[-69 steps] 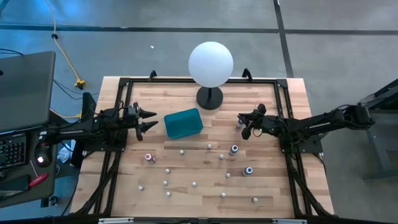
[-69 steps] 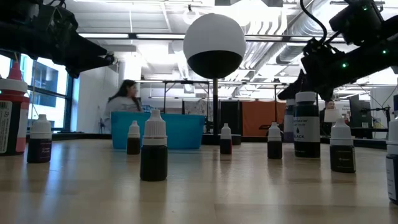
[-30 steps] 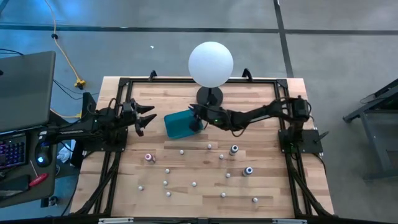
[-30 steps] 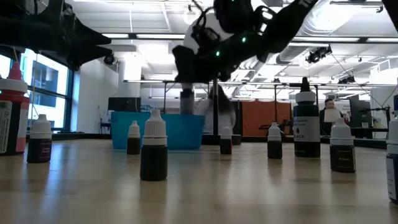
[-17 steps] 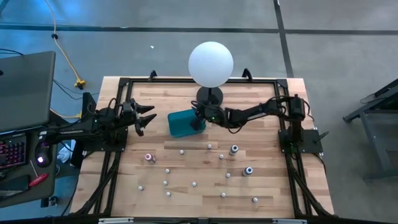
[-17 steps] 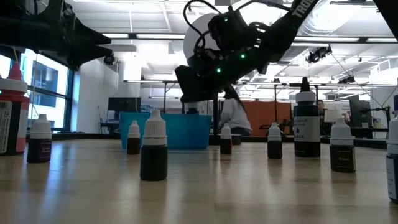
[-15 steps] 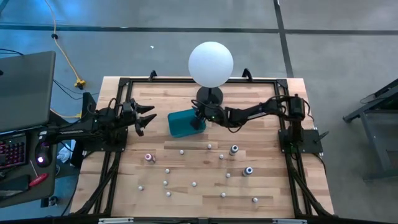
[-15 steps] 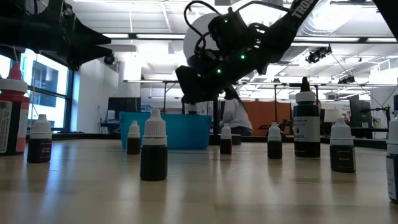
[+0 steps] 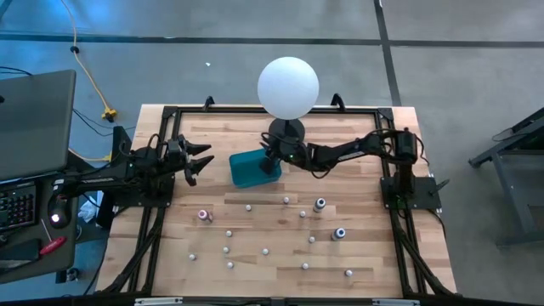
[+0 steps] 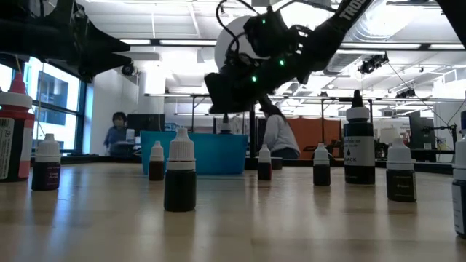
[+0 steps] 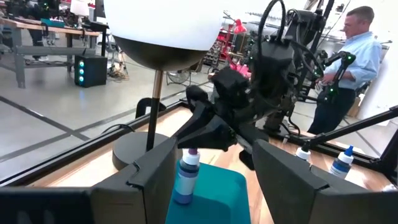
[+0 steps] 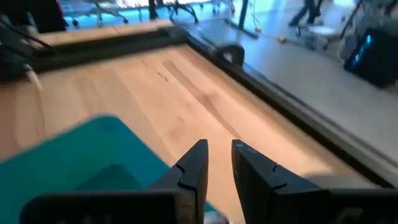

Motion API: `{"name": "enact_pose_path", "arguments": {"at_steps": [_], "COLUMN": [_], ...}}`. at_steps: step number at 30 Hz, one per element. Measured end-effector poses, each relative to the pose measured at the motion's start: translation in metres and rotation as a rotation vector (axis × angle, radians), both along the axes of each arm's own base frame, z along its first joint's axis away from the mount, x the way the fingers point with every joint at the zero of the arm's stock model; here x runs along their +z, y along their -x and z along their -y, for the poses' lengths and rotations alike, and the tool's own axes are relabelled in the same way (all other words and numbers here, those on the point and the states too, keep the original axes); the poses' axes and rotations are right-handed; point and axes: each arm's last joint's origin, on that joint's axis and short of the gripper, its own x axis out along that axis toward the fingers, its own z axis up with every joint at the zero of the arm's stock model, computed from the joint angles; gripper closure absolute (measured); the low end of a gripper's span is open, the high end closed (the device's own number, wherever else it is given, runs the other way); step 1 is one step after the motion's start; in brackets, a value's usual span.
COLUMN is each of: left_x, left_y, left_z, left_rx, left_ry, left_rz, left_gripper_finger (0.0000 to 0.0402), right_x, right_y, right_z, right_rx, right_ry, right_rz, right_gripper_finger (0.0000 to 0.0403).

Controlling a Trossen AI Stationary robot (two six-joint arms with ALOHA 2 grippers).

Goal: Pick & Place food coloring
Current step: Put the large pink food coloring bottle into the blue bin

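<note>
One food coloring bottle, pale with a blue label and a dark tip, stands upright on its base inside the teal tray. My right gripper hovers directly over the bottle. Its fingertips stand a narrow gap apart with nothing between them. My left gripper waits open near the table's left edge, pointing at the tray. Several more bottles stand on the near half of the table. In the low view they stand in a row. My right gripper comes from above and from the table's right, slanting down over the bottle's dark tip. I cannot tell whether a finger touches the tip. The bottle stands upright on the tray floor.
The white globe on its black stand rises just beyond the tray, close to my right arm. A black frame rims the table. A red-topped bottle stands toward the near left. People are in the room behind.
My right gripper carried the bottle hanging below it over the tray, went down, then rose a little. The bottle now stands in the tray below the fingers. The tray slid slightly toward the table's right.
</note>
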Motion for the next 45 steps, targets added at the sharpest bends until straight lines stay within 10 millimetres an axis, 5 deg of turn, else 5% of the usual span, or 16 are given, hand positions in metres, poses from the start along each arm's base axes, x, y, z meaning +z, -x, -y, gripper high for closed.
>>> {"name": "enact_pose_path", "arguments": {"at_steps": [6,10,14,21,27,37,45], "left_x": [0.0,-0.001,-0.006,-0.01,-0.005,-0.02,-0.026], "left_y": [0.0,0.0,-0.001,-0.002,-0.001,0.0,-0.006], "left_z": [0.0,0.0,0.001,0.015,0.021,0.024,0.035], "left_rx": [-0.001,-0.004,-0.056,-0.535,-0.762,-0.849,-0.95], "left_ry": [0.0,0.001,0.003,-0.007,-0.032,0.018,-0.035], "left_rz": [-0.001,-0.014,-0.061,-0.1,-0.054,-0.197,-0.229], "left_gripper_finger": [0.0195,0.0195,0.0195,0.0195,0.0195,0.0196,0.0199], "right_x": [0.032,0.072,0.116,0.156,0.114,0.035,0.015], "right_y": [-0.007,0.001,0.027,0.096,0.137,0.181,0.199], "right_z": [-0.018,-0.039,-0.064,-0.092,-0.108,-0.121,-0.117], "right_rx": [0.082,0.153,0.232,0.319,0.365,0.464,0.453], "right_ry": [0.109,0.216,0.295,0.139,0.004,0.058,0.074], "right_rz": [0.022,0.054,0.035,-0.13,-0.176,0.22,0.304], "right_gripper_finger": [0.0338,0.034,0.034,0.0352,0.0388,0.0392,0.0401]}}
